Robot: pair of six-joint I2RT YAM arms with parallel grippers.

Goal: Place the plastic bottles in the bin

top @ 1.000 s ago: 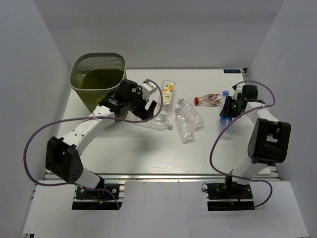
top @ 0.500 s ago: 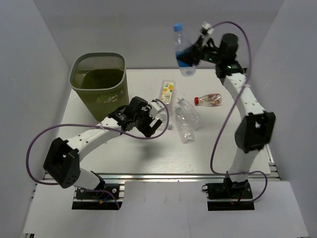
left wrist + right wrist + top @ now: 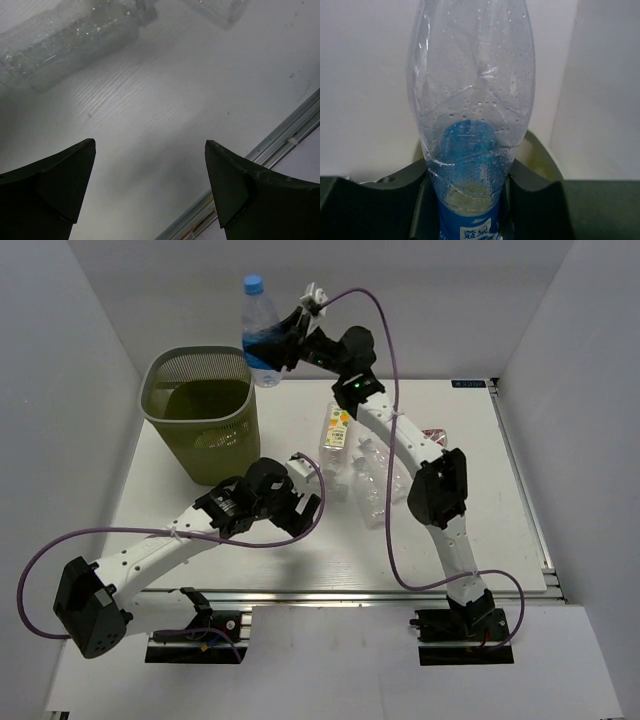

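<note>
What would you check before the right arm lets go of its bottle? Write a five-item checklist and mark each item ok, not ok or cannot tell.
1. Grip: the right gripper is shut on the blue-capped bottle: ok.
2. Pose: the bottle is roughly upright, cap up: ok.
3. Aim: the bottle is fully over the opening of the bin: cannot tell; from above it sits by the rim's far right corner.
4. Other arm: the left gripper is open, empty and low in front of the bin, out of the drop path: ok.
5. All bottles binned: not ok; the labelled bottle and clear bottles lie on the table.
</note>
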